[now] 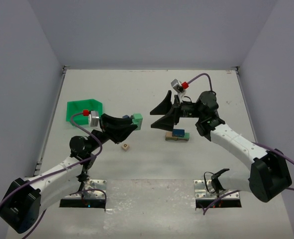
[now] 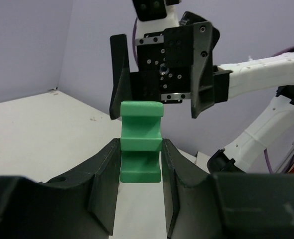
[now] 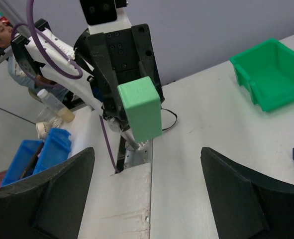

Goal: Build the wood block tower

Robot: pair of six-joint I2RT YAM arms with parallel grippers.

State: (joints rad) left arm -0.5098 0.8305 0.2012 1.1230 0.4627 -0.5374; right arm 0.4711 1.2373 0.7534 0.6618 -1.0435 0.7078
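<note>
Overhead view: the left gripper [image 1: 134, 122] is holding a green block [image 1: 137, 119] clear of the table [image 1: 112, 84]. Its fingers are pinching the block's notched waist, and the far half is sticking out past the tips. The right gripper [image 1: 159, 113] is facing it with jaws spread wide and nothing between them, mouth aimed at the block and a gap remaining.

The wood block tower [image 1: 176, 134] is sitting on the table just beside and below the right gripper. It has a tan bar at the base with a green piece at its right end and a blue piece on top. It is too small in this view to count layers, so its present height is uncertain. A loose block [image 1: 125, 147] is lying near the left arm, and the green bin [image 1: 84, 110] is well off to the left.

Judging from the two mouths lining up, a hand-over of the green block appears to be under way. To do it well:
- Bring the right jaws around the exposed far half, not the waist the left fingers are occupying.
- Square the block's flat faces to the right pads before closing, so it is not twisting on release.
- Let the left open only once the right is gripping firmly.
- Carry it to the tower level and lower it straight down, so it is not nudging the pieces already stacked.
</note>
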